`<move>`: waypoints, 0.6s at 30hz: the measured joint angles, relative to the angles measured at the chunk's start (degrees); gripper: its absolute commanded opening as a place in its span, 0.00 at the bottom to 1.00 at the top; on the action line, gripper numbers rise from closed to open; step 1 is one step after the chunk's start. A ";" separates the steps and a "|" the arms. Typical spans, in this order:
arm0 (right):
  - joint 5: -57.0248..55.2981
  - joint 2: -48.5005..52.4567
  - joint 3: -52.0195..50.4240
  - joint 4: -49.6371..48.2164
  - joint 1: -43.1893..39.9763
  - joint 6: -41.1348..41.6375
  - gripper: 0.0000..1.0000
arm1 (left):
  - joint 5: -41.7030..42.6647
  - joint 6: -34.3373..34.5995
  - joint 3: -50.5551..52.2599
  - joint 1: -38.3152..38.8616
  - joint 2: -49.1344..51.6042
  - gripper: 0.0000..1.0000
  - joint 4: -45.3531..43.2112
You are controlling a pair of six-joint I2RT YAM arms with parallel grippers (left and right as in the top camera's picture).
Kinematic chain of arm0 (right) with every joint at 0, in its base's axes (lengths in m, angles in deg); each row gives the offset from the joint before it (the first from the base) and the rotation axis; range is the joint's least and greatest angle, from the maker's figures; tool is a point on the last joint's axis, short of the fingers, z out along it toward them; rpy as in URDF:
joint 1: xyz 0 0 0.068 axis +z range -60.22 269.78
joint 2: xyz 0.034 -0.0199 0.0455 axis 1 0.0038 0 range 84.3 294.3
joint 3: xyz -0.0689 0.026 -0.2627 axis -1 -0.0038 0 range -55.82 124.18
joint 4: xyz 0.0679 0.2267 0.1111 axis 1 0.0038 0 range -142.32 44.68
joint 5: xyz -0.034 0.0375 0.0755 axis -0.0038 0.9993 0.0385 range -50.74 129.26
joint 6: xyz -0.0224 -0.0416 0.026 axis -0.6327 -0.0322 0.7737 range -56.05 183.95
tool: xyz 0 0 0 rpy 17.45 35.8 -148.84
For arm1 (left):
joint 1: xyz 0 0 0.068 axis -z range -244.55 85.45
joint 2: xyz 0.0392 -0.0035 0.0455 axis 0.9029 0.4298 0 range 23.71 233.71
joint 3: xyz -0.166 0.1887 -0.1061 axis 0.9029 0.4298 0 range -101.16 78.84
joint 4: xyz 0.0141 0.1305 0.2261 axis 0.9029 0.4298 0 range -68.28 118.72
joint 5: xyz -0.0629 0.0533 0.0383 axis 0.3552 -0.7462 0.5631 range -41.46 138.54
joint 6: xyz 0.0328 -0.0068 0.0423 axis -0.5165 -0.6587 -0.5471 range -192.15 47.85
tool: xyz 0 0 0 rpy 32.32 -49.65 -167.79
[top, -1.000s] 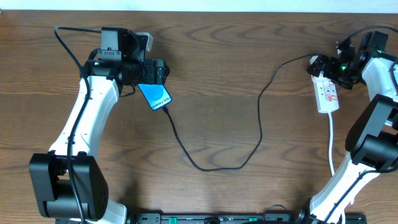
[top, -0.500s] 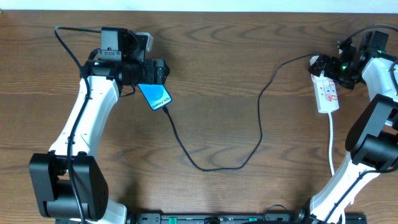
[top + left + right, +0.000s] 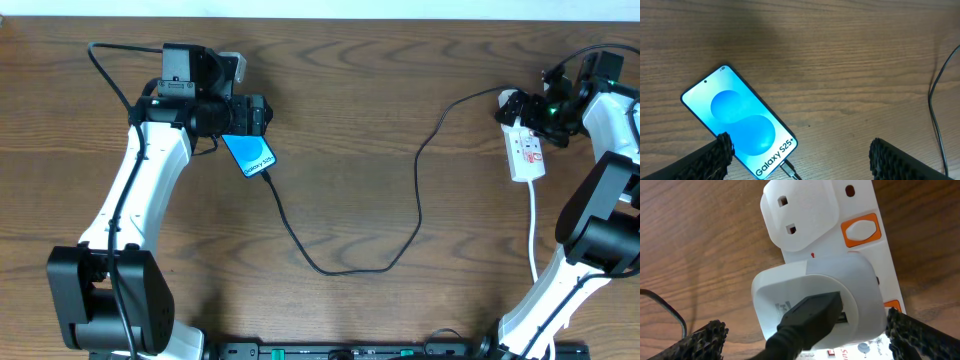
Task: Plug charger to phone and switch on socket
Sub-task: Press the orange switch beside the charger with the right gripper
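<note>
The phone (image 3: 252, 155) is lying face up, screen glowing blue, on the far left of the worktop (image 3: 350, 80). In the left wrist view the charger (image 3: 418, 200) is meeting the phone's bottom edge with its small tip, which seems to be sitting in the port. So the plugging step is looking done. From there the charger is looping towards the near side, then climbing to the far right, where it is running into a white adapter (image 3: 815, 292) seated in the socket (image 3: 527, 155). The left tool (image 3: 805, 160) is hanging above the phone's lower end with its jaws spread wide, holding nothing and touching nothing. The right tool (image 3: 807, 337) is hovering over the adapter end of the socket, jaws equally wide and gripping nothing. An orange-rimmed switch (image 3: 860, 230) is showing just beside the adapter, and neither finger is reaching it. Whether that switch is already on cannot be told from these views. Judging by this, what is remaining is pressing the switch that is feeding the adapter, and the right tool is sitting close enough to be lining up for that.
</note>
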 measured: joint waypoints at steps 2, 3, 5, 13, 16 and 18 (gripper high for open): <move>0.50 0.00 0.02 -0.22 -0.07 0.00 0.99 | 0.00 0.00 0.00 0.00 0.00 0.89 0.00; 0.72 0.00 0.02 -0.42 -0.09 0.00 0.99 | 0.00 0.00 0.00 0.00 0.00 0.89 -0.02; 1.31 0.00 0.07 -0.68 -0.09 0.00 0.99 | 0.00 0.00 0.00 0.02 0.00 0.89 -0.02; 4.31 0.00 0.20 -0.63 -0.76 0.07 0.99 | 0.00 0.00 0.00 0.00 0.00 0.89 0.00; 4.35 0.00 0.22 -0.57 -0.76 0.15 0.99 | 0.00 0.00 0.00 0.00 0.00 0.89 -0.02; 4.35 0.00 0.22 -0.48 -0.74 0.15 0.99 | 0.00 0.00 0.00 0.00 0.00 0.89 0.00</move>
